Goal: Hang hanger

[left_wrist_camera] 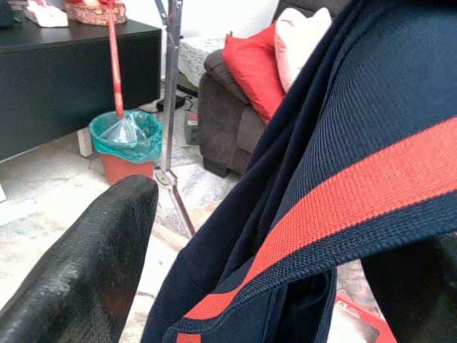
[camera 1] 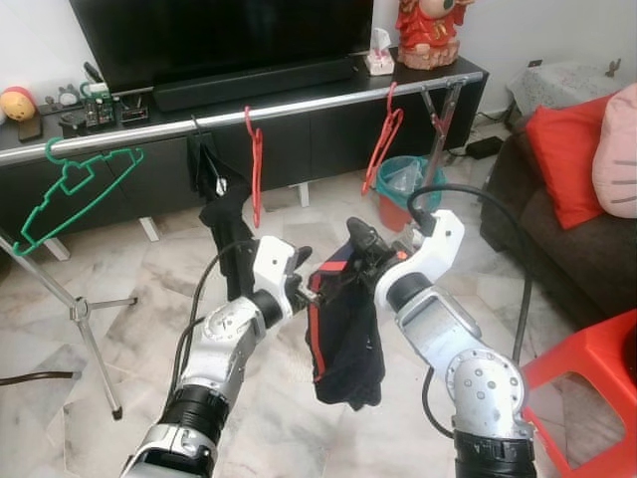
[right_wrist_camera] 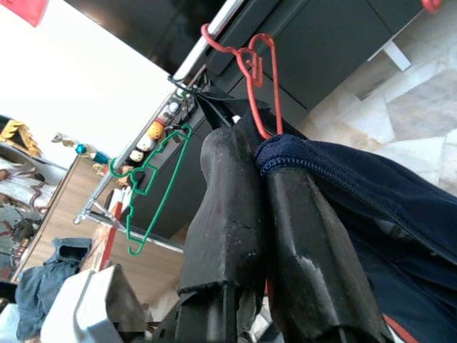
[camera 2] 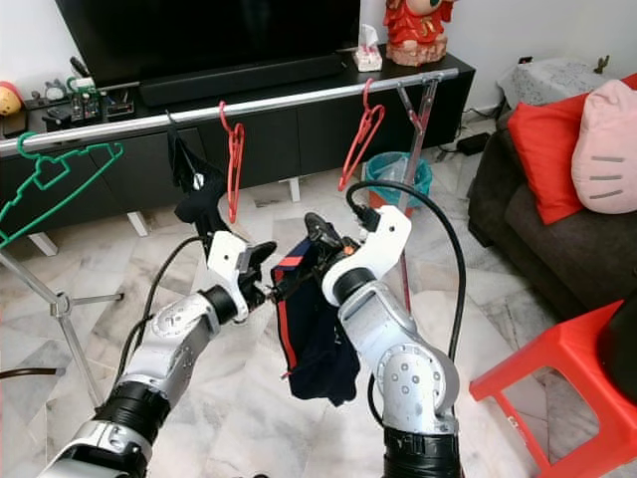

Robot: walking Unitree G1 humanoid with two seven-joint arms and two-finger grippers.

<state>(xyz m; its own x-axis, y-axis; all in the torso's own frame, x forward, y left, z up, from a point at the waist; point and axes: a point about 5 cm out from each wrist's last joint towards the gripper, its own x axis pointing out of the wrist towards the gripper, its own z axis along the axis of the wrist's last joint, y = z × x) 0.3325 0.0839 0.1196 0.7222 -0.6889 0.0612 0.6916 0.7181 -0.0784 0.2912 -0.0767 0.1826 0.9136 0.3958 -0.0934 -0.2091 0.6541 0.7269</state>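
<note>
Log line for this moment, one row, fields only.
left gripper: on navy garment | right gripper: shut on navy garment | rail: three hangers, one dark cloth | hang: not yet done

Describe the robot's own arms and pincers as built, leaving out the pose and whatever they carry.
Both arms are silver metal with black cuffs near the body and round perforated joint housings. White wrist blocks lead to the left pincer and right pincer, each with two long black textured fingers. A black cable loops along each arm.

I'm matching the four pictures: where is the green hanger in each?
Left eye: green hanger on the rail, far left.
Right eye: the same, at the left edge.
Left wrist: not in it.
Right wrist: beyond the fingers.
Shared landmark: the rail.
</note>
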